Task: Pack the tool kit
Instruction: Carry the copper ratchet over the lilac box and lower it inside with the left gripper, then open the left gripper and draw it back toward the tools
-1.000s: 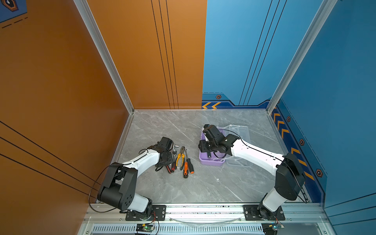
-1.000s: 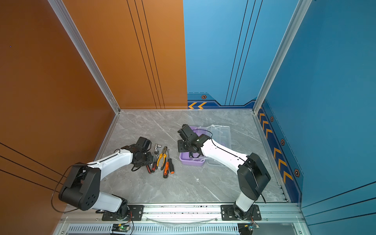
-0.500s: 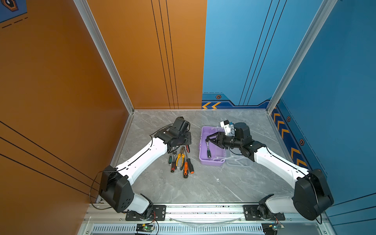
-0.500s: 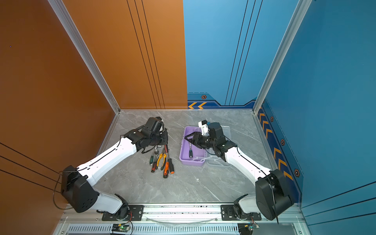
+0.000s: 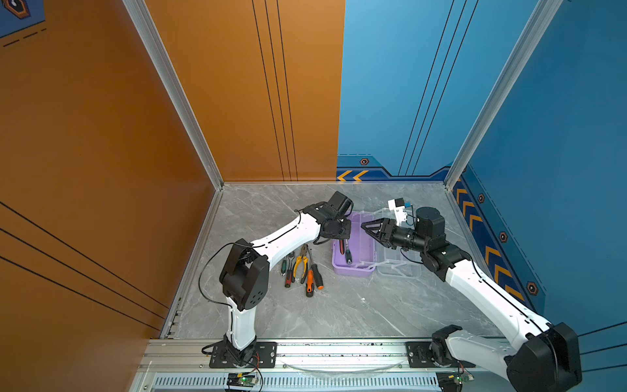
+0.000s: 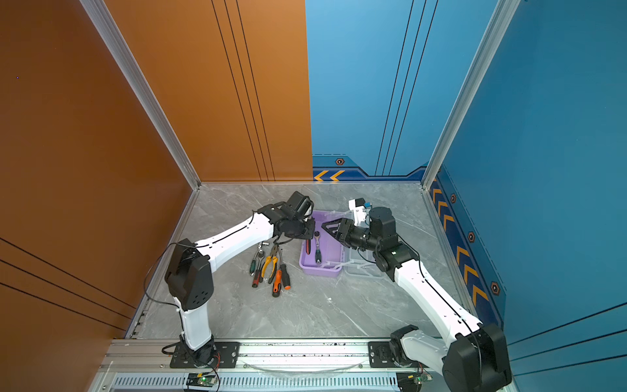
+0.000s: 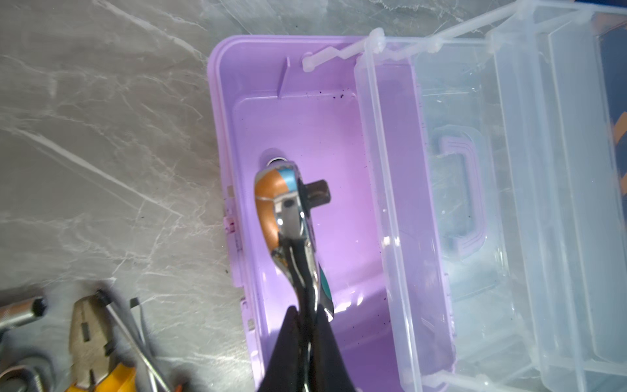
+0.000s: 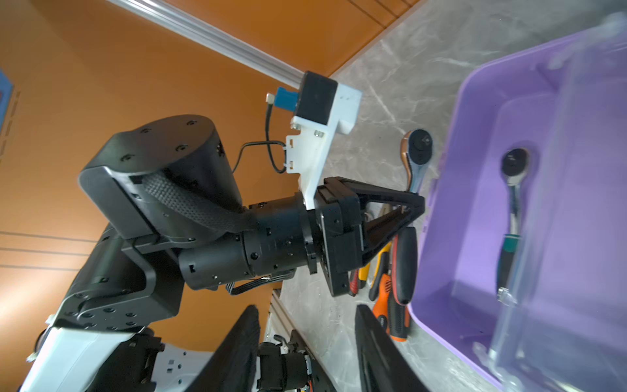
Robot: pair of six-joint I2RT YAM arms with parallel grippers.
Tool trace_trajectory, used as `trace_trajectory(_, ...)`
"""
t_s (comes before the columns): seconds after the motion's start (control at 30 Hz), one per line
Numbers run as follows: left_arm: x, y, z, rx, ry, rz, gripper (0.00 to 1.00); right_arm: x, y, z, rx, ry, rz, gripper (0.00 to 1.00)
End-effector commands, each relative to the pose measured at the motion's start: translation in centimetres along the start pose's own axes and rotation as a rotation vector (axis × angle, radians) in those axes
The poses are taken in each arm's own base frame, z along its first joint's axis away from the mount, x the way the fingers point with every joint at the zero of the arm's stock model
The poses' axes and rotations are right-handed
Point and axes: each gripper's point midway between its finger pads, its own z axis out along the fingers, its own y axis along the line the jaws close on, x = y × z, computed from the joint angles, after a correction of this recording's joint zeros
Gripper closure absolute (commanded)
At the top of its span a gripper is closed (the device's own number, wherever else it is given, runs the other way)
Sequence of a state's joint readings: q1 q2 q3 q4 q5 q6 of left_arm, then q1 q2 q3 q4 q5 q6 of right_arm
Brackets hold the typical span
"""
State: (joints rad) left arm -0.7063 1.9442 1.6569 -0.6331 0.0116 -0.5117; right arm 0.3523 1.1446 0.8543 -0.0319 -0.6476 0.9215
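A wrench (image 7: 278,203) is clamped in the left hand (image 7: 307,315), with the open case (image 7: 217,135) below it, while the right hand (image 5: 366,226) opposite is spread apart, empty.

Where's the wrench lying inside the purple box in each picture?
In a top view: the ratchet wrench lies lengthwise in the lilac case.
In a top view: the wrench, head toward the back wall.
Left wrist view: the wrench, on the case floor past the left hand.
Right wrist view: the wrench, inside the case.
Shared landmark: the lilac case.
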Motion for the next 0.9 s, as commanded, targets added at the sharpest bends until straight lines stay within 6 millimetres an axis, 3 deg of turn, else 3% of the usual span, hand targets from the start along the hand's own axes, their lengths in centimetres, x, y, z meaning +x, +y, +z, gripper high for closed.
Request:
trace_trajectory(0.0,-0.4,-1.1,1.3,0.035,0.028,0.012,1.00,-0.2,-2.8,-0.9,0.144,-0.032,-0.003,0.52)
trace_trajectory(0.4,1.1,1.2,8.6,-0.031,0.160,-0.087,1.00,-0.9,-4.3,-0.4,0.209,-0.034,-0.013,0.52)
trace_trajectory(0.43,1.2,1.3,8.9,-0.031,0.164,-0.094,1.00,-0.9,-4.4,-0.4,0.214,-0.035,-0.012,0.52)
trace_trajectory(0.57,1.3,1.7,9.3,-0.043,0.167,-0.098,0.78,-1.0,-4.6,-0.4,0.224,-0.038,-0.015,0.51)
trace_trajectory(0.67,1.2,1.8,9.2,-0.041,0.166,-0.101,0.72,-0.9,-4.6,-0.4,0.230,-0.034,-0.016,0.51)
trace_trajectory(0.87,-0.2,1.1,7.5,-0.012,0.129,-0.095,0.69,-0.9,-4.4,-0.6,0.255,-0.020,-0.027,0.50)
